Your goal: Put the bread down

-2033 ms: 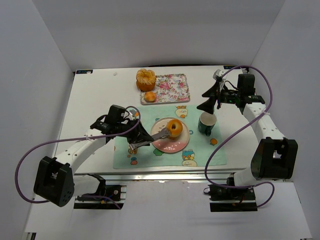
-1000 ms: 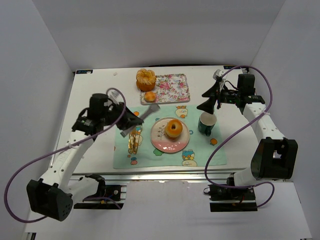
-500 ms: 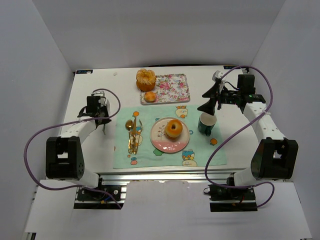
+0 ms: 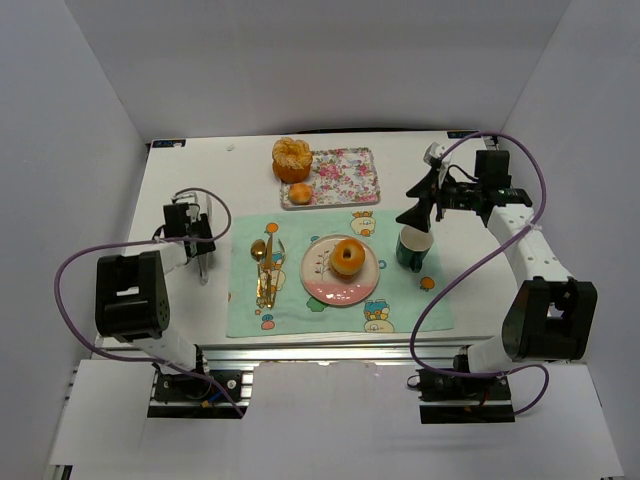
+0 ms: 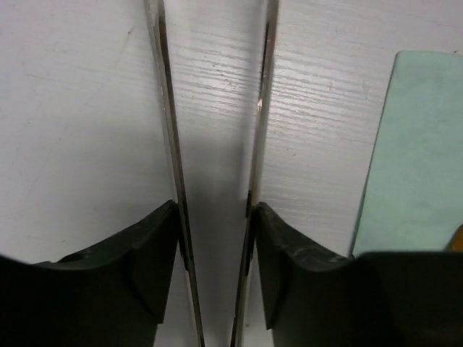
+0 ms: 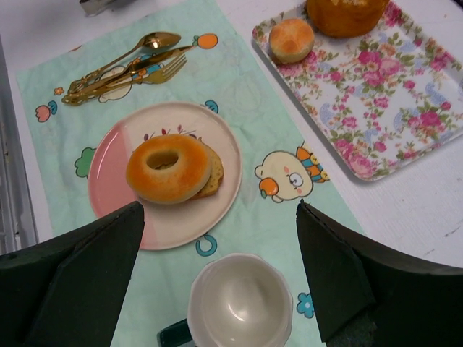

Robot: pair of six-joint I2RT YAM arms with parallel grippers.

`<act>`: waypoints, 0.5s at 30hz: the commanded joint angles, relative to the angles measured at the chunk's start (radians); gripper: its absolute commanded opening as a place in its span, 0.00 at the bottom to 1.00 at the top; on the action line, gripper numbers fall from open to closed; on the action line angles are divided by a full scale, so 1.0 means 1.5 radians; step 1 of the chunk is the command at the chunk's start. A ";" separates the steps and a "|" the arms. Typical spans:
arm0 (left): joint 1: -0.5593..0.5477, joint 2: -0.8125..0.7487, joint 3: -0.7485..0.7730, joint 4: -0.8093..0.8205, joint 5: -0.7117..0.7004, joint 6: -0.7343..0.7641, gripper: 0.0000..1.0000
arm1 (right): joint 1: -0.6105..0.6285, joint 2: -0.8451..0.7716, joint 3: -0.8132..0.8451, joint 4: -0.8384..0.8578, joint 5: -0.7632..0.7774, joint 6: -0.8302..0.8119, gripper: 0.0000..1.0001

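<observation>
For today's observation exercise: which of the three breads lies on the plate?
The ring-shaped bagel, on the pink plate; the small bun and the big swirled bun sit at the floral tray.

The black-and-white left arm (image 4: 188,220) no longer reaches over the round pink-and-white plate (image 4: 325,285); it is now folded back near its base. The left arm's jaws, earlier closed on metal tongs reaching to the orange ring-shaped bread (image 4: 347,256), stand apart over the bare white surface (image 4: 180,180), left of the pale green placemat (image 4: 400,300). The bread lies free on the plate. The gold cutlery (image 4: 264,272), earlier covered by the arm, now shows.
</observation>
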 commanded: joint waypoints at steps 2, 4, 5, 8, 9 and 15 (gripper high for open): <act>0.022 -0.045 -0.034 0.017 -0.003 -0.027 0.65 | 0.005 0.005 0.049 -0.073 0.026 -0.036 0.89; 0.032 -0.063 -0.045 0.024 -0.004 -0.038 0.69 | 0.013 0.007 0.058 -0.087 0.064 -0.033 0.89; 0.035 -0.072 -0.046 0.023 -0.004 -0.042 0.84 | 0.015 0.004 0.054 -0.074 0.087 -0.017 0.90; 0.043 -0.110 -0.048 0.015 0.013 -0.061 0.98 | 0.032 -0.006 0.044 -0.012 0.236 0.089 0.89; 0.044 -0.135 -0.049 0.014 0.013 -0.071 0.98 | 0.040 -0.008 0.043 0.008 0.281 0.159 0.89; 0.044 -0.241 -0.070 0.004 0.053 -0.126 0.98 | 0.045 0.016 0.121 0.006 0.441 0.235 0.89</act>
